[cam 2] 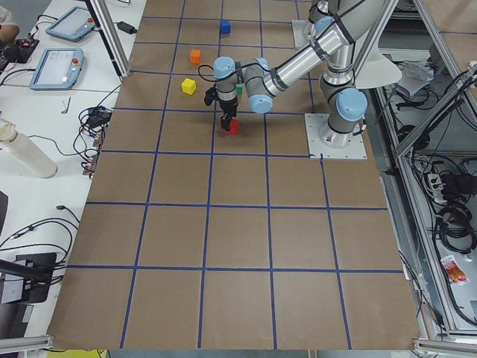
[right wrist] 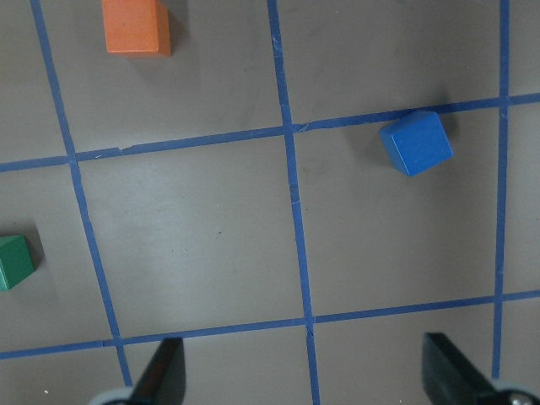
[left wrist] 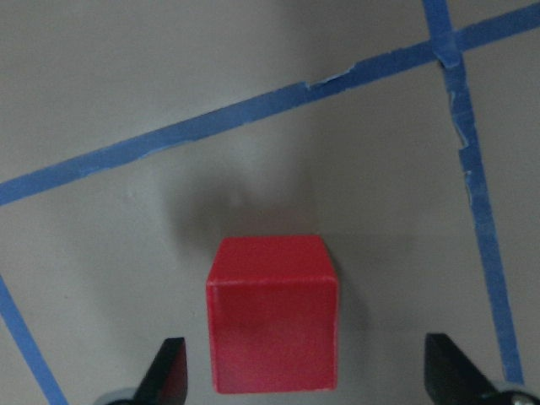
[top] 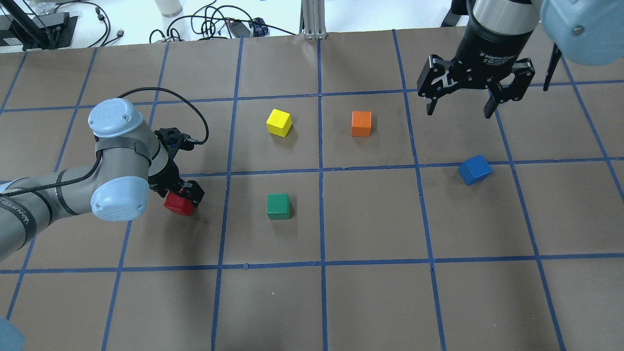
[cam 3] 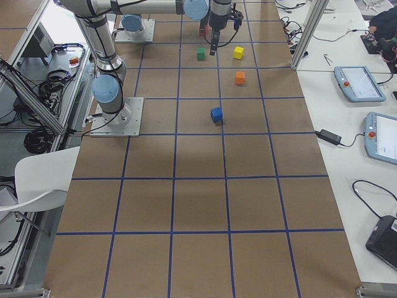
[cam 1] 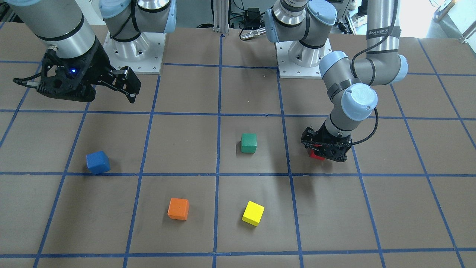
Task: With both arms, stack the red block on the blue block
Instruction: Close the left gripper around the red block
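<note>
Left tool (left wrist: pixel 312 377) down at the bench (top: pixel 370 219), fingers apart, straddling the red block (left wrist: pixel 272 316). Not clamped: the wrist view shows a gap on both sides. The block sits on the bench, nearer one finger than the other.

Right tool (top: pixel 458 112) hangs high, fingers apart, holding nothing. Blue block (top: pixel 475 169) lies near it, well apart from the red, turned askew to the grid tape. Green block (top: pixel 278 206) lies between the two.

Risks, as judged:
- Off-centre block: the nearer finger would meet it first and could shove or twist it before the pinch.
- Shallow grip: could slip on the lift.
- Long carry, likely a hand-over: drop risk at the exchange.
- Askew blue: red could land overhanging and tip off.
</note>
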Controlling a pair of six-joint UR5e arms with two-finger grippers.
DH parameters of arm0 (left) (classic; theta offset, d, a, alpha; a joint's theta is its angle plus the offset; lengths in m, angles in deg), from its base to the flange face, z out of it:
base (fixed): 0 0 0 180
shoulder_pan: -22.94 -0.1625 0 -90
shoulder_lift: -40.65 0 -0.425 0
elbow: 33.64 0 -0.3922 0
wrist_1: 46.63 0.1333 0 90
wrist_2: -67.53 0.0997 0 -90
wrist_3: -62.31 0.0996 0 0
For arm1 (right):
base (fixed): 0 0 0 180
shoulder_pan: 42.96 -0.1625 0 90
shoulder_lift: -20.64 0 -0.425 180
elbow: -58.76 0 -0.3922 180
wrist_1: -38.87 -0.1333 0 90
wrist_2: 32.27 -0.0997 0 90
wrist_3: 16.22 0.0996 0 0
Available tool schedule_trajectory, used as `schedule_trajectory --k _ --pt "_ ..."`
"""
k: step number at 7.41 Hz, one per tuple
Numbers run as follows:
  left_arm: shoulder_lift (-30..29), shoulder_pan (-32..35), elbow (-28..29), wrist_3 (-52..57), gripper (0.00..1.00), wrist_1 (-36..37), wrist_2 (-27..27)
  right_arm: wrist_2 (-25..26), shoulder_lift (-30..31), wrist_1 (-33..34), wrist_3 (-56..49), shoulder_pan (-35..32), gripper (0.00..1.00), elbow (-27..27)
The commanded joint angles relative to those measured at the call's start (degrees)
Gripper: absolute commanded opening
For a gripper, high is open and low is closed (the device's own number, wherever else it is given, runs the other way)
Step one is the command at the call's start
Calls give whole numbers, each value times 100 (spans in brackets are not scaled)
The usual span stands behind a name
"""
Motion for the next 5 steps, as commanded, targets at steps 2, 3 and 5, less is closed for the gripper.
schedule_trajectory --k 2,3,5 --pt "-32 70 55 -224 18 170 293 -8 52 -3 156 1 100 2" --pt "-48 183 229 -722 18 109 278 -26 43 14 166 -8 100 19" --pt "-127 839 1079 -2104 19 -539 51 27 34 15 253 18 100 28"
